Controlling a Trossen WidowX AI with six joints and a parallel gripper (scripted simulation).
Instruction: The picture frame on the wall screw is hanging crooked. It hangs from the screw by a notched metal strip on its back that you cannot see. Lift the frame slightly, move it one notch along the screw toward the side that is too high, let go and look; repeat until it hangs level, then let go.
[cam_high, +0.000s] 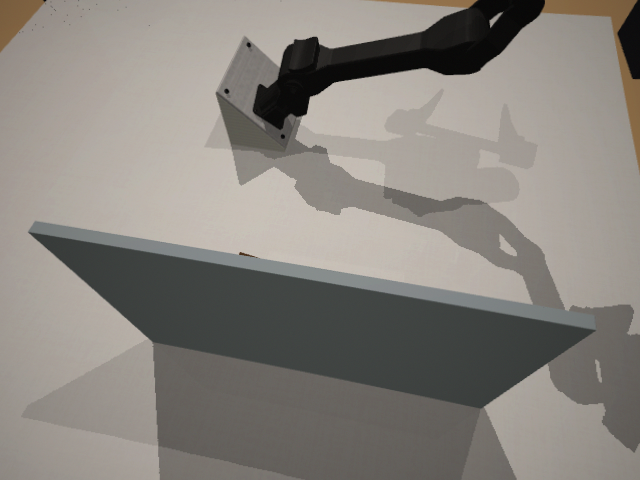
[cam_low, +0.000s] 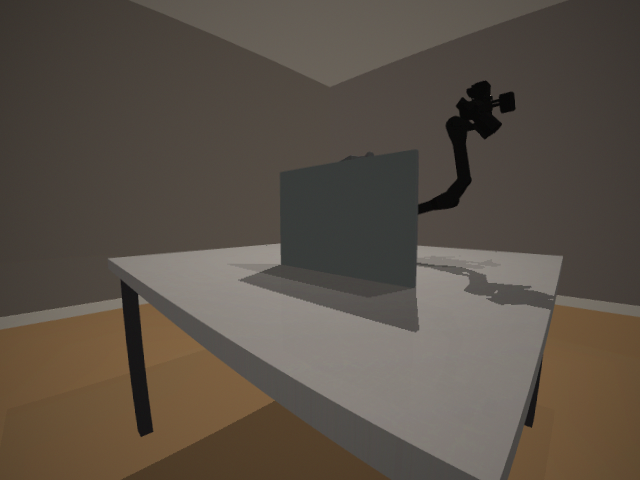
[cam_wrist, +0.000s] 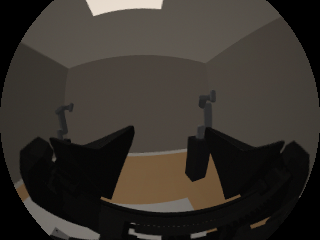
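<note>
The upright grey-blue wall panel (cam_high: 310, 325) (cam_low: 346, 222) shows its back in the top and exterior views. It hides the screw and nearly all of the picture frame. Only a small brown sliver (cam_high: 248, 254), which looks like a bit of the frame, shows above the panel's top edge in the top view. The frame's tilt cannot be seen. My gripper (cam_wrist: 170, 130) is open and empty, with its fingers wide apart in the wrist view. In the exterior view it is raised high to the right of the panel, well away from it. It is outside the top view.
My black arm (cam_high: 377, 54) (cam_low: 461, 155) rises from a sloped metal base (cam_high: 242, 72) on the white table (cam_high: 129, 170) (cam_low: 330, 330). The wrist view faces the room, with a grey arm (cam_wrist: 208, 116) above a black block (cam_wrist: 197, 157) and another grey arm (cam_wrist: 62, 120) at left.
</note>
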